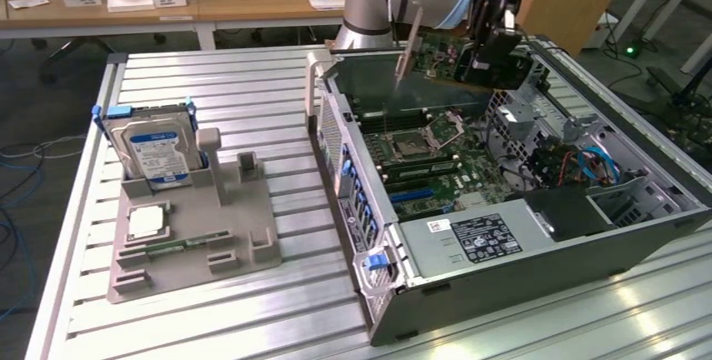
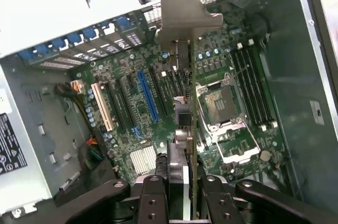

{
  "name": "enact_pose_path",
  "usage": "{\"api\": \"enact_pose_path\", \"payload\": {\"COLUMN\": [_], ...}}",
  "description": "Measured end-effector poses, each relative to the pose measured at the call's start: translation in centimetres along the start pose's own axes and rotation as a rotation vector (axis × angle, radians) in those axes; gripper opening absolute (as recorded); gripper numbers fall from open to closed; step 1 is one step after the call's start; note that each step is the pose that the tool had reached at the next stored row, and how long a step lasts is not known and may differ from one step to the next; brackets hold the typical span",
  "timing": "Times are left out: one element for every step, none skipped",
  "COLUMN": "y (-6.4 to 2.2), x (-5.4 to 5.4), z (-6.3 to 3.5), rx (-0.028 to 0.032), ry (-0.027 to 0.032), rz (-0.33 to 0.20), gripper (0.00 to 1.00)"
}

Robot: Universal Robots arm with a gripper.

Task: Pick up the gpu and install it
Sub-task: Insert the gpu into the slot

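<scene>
Now, surface (image 1: pixel 223 85): pale metal with ribbed slats running its length; the exterior view shows it carrying everything.
Computer case (image 1: pixel 623 243): grey steel box with its side panel off, filling the 3 o'clock half of the exterior view. The wrist view looks straight down past its wall into the inside.
Motherboard (image 1: pixel 445 181): green, flat on the case floor. The exterior view sees it at a slant, while the wrist view lays out its rows of parallel slots.
Holder (image 1: pixel 189 247): matt grey moulded tray with upright posts, toward 8 o'clock in the exterior view, beside the case.
Hard drive (image 1: pixel 156 152): silver with a blue label, standing upright in the holder's far end, toward 9 o'clock.
gpu (image 1: pixel 439 56): thin flat card in the air over the open case, at 1 o'clock in the exterior view, touching nothing but the tool. That view shows a green, component-studded face. In the wrist view the gpu (image 2: pixel 193 129) is edge-on, a slim strip above the motherboard.
Tool (image 1: pixel 481 64): black, jaws closed part-way. In the wrist view its fingers (image 2: pixel 153 197) clamp both faces of the gpu.
Bracket (image 2: pixel 182 15): bare bent sheet metal at the gpu's free end.
CPU socket (image 2: pixel 222 105): square and metal-framed, just beside the card's edge.
Blue slot (image 2: pixel 148 97): long, narrow plastic among black ones.
</scene>
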State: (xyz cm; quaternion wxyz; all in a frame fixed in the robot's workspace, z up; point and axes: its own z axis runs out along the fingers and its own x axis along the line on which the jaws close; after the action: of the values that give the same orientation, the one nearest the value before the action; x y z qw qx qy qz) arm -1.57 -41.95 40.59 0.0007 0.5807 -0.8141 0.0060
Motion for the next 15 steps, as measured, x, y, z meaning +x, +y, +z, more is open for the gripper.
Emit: {"api": "enact_pose_path", "payload": {"y": [0.0, 0.0, 0.0, 0.0, 0.0, 0.0, 0.0, 0.0, 0.0, 0.01, 0.01, 0.01, -0.01, -0.01, -0.01], "x": [0.0, 0.0, 0.0, 0.0, 0.0, 0.0, 0.0, 0.0, 0.0, 0.0, 0.01, 0.02, 0.02, 0.03, 0.03], "z": [0.0, 0.01, 0.01, 0.02, 0.02, 0.03, 0.04, 0.04, 0.05, 0.06, 0.08, 0.09, 0.1, 0.11, 0.11], "rx": [0.0001, 0.0003, 0.0004, 0.0006, 0.0006, 0.0008, 0.001, 0.0011, 0.0016, 0.0028, 0.0056, 0.0103, 0.0179, 0.0293, 0.0407], "ry": [-0.0001, -0.0002, -0.0004, -0.0006, -0.0007, -0.0009, -0.0011, -0.0012, -0.0016, -0.0025, -0.0045, -0.0069, -0.0091, -0.0119, -0.0149], "rz": [-0.017, -0.033, -0.049, -0.066, -0.082, -0.098, -0.116, -0.132, -0.146, -0.156, -0.162, -0.167, -0.17, -0.174, -0.178], "gripper": [0.28, 0.28, 0.28, 0.28, 0.28, 0.28, 0.28, 0.28, 0.28, 0.28, 0.28, 0.28, 0.28, 0.28, 0.28]}}
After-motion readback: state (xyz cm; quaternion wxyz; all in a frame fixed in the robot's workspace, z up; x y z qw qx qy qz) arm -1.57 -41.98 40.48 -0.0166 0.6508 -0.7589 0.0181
